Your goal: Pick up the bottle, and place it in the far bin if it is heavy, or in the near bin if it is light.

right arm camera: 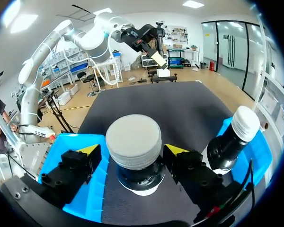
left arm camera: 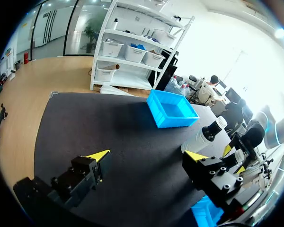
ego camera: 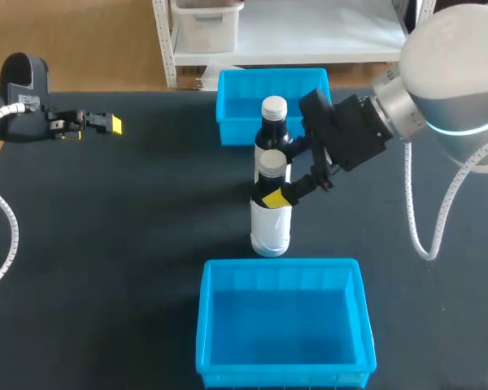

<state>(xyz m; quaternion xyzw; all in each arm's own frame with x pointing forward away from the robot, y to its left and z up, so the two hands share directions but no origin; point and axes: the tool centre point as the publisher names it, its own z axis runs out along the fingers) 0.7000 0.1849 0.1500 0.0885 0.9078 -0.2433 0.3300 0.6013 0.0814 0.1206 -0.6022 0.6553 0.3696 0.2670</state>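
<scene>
- Two bottles stand upright and close together on the dark tabletop (ego camera: 130, 227). The right gripper (right arm camera: 132, 150) is at one of them.
- The bottle (ego camera: 271, 219) to be picked up has a pale cap, a dark neck and a white body, and its long axis is vertical. It stands directly between the right gripper's yellow-tipped fingers, which flank it at about neck height, just below the cap.
- The right gripper is spread rather than clamped. In the right wrist view a slim gap shows between each finger and the neck, so I judge nothing is gripped yet.
- The coming move looks like a squeeze on the neck followed by a straight lift along the bottle's axis. The pictures cannot show whether it is heavy or light.
- A second bottle (ego camera: 273, 130), dark with a white cap, stands just beside the right gripper, outside one finger. It is very near the bottle, and I cannot tell whether the two touch. It is the likeliest thing to be knocked in a sideways move.
- The far bin (ego camera: 222, 106), bright blue, lies beyond the second bottle as reckoned from the gripper.
- The near bin (ego camera: 203, 325), also blue, lies on the opposite side, just past the bottle.
- The left gripper (ego camera: 98, 123) is well apart from both bottles. Its fingers are held wide with nothing between them, above the tabletop.
- The right arm is by far the nearer one.
</scene>
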